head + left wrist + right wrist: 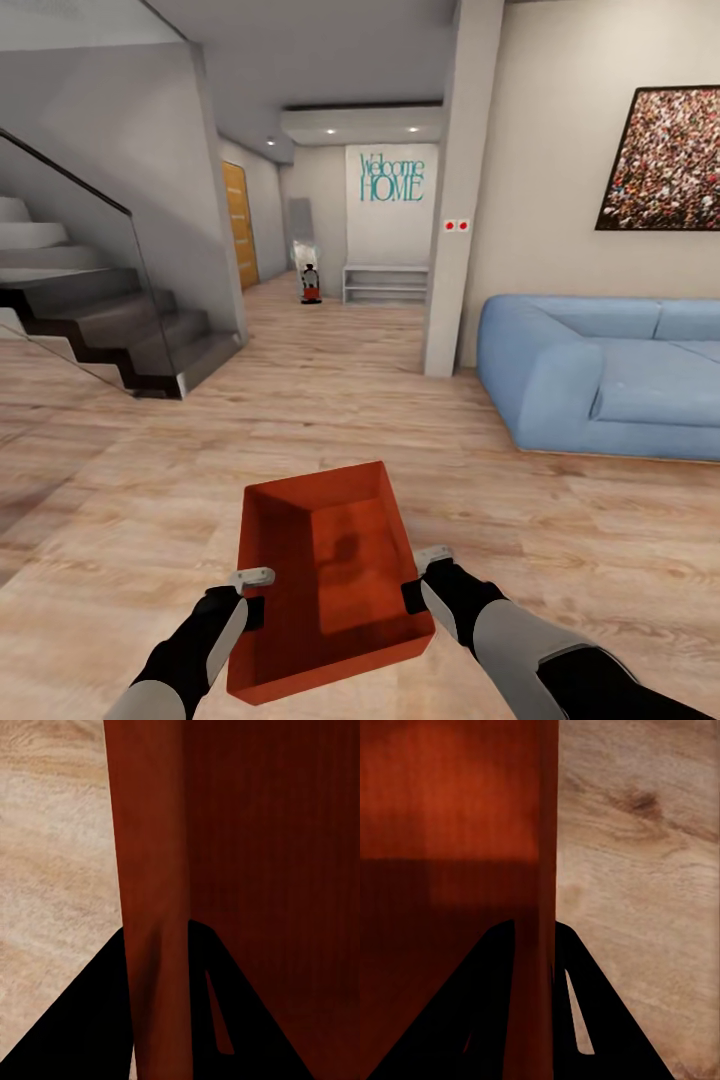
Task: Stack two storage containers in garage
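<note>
Blue sofa (pixel 610 375) at right, dark staircase (pixel 95 320) at left, speckled wall picture (pixel 665 160), "Welcome HOME" lettering (pixel 391 178)

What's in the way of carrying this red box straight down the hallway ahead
Nothing visible blocks it. Both grippers, left and right, clamp the box by its side walls. The staircase sits left, the pillar and blue sofa right, leaving open wood floor between.
</note>
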Available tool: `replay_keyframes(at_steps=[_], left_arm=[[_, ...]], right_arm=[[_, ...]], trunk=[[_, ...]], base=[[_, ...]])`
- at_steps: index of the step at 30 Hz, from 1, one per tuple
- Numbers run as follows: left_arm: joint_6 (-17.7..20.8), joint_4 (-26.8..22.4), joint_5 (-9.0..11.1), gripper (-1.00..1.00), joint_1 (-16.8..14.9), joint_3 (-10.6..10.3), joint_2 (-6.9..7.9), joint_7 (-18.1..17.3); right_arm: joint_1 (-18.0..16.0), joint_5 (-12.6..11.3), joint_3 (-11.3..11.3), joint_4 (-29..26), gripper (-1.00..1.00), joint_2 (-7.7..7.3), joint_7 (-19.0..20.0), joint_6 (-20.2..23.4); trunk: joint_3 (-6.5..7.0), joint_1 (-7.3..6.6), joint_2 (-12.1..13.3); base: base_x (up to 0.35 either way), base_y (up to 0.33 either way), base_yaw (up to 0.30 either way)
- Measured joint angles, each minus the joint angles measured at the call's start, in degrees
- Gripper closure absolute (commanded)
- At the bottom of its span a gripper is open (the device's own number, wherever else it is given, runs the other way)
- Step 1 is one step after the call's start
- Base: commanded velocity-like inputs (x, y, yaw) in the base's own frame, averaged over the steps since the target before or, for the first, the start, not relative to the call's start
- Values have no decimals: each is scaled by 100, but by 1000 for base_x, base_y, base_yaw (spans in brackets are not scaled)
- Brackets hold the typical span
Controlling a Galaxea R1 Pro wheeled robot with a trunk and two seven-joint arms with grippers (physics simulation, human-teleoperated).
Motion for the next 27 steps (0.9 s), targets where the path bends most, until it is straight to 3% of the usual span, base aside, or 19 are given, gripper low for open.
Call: replay_keyframes(at_steps=[9,27], left_arm=[[29,-6,-176,100,-3,58,-10,-98],[23,20,-179,100,-4,60,-11,-105]], right_arm=[[10,-2,-30,1,100,0,-1,0],[14,6,-33,9,100,0,-3,3]], trunk=[[0,0,0],[0,0,0]], base=[[341,95,0],[341,50,0]])
